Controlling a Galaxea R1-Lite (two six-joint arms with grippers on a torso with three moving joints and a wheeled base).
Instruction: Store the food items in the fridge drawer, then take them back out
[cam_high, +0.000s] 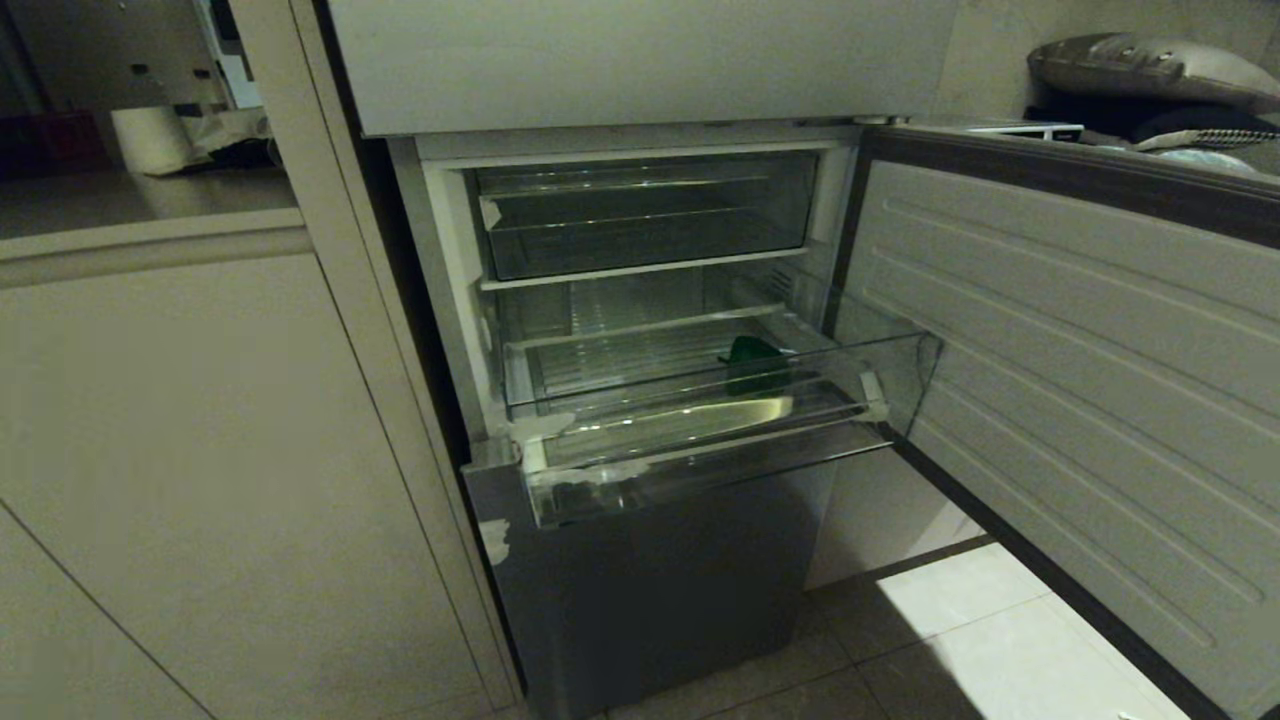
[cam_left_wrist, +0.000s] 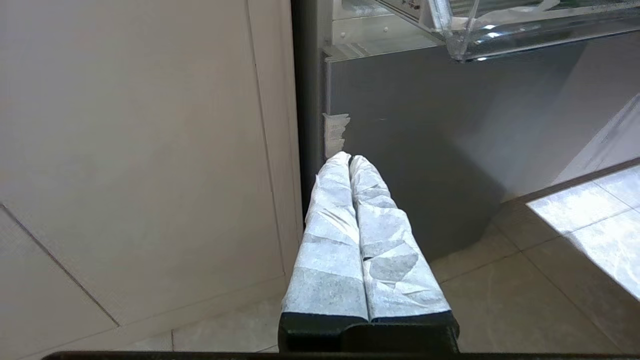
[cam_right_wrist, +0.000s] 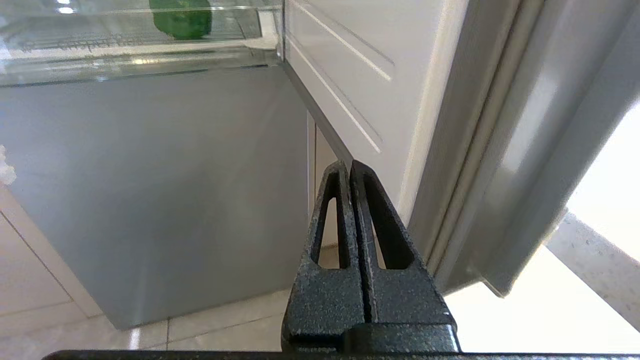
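The fridge drawer stands open: its panel with the white ribbed inner face (cam_high: 1080, 380) is swung out to the right, and the clear plastic bin (cam_high: 850, 385) is pulled forward. One glossy dark green food item (cam_high: 752, 352) lies in the bin toward its right side, also seen through the bin wall in the right wrist view (cam_right_wrist: 181, 20). Neither arm shows in the head view. My left gripper (cam_left_wrist: 349, 157), its fingers wrapped in white tape, hangs shut and empty low before the lowest grey panel (cam_left_wrist: 425, 140). My right gripper (cam_right_wrist: 348, 167) is shut and empty below the bin (cam_right_wrist: 125, 55), beside the open panel.
Beige cabinet panels (cam_high: 200, 450) stand left of the fridge. The tall top door (cam_high: 640, 60) is closed above the opening, with another clear drawer (cam_high: 640, 215) below it. Tiled floor (cam_high: 960, 640) lies below the open panel. Bags rest on a surface at the top right (cam_high: 1150, 70).
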